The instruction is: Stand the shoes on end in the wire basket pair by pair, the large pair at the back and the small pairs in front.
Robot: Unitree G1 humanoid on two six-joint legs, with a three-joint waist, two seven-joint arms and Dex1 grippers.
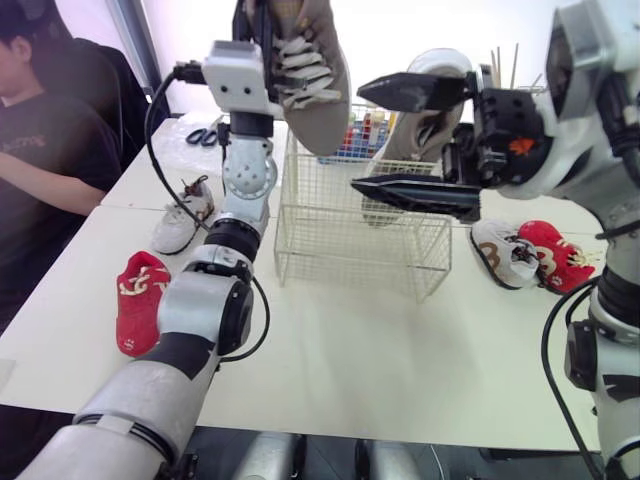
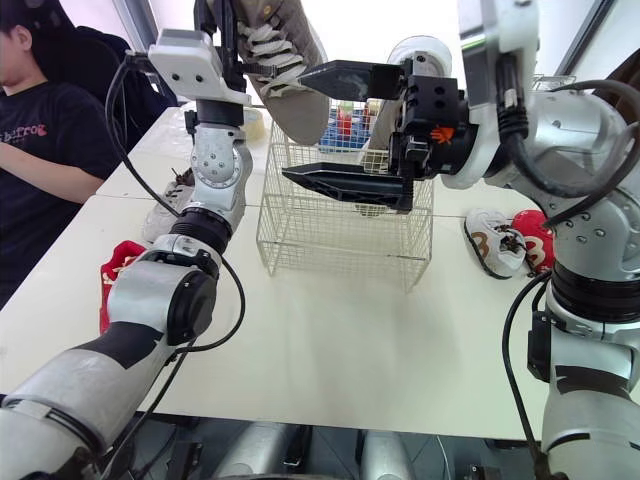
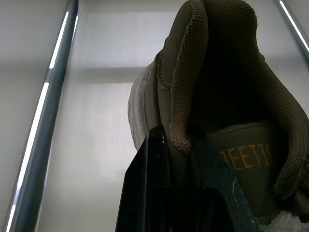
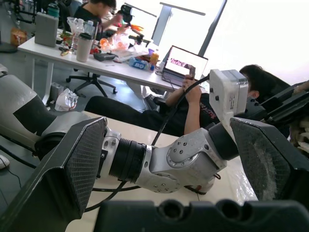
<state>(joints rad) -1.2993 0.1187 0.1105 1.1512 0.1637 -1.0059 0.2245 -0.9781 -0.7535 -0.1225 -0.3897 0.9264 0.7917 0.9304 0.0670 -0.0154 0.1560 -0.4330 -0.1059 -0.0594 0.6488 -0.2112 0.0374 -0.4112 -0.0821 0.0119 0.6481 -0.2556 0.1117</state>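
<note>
Hanging toe-down in the clenched jaws of the left gripper (image 3: 178,145), the large tan shoe (image 1: 315,80) is hovering with the wire basket (image 1: 350,250) below, likely so that it can drop in on end. The right gripper (image 1: 360,140) is gaping empty just beside it.

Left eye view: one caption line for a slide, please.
Left gripper holds tan shoe above wire basket; right gripper open nearby.

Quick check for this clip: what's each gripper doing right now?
Left gripper: shut on the large tan mesh sneaker with white laces, held above the white wire basket.
Right gripper: open, empty.
</note>
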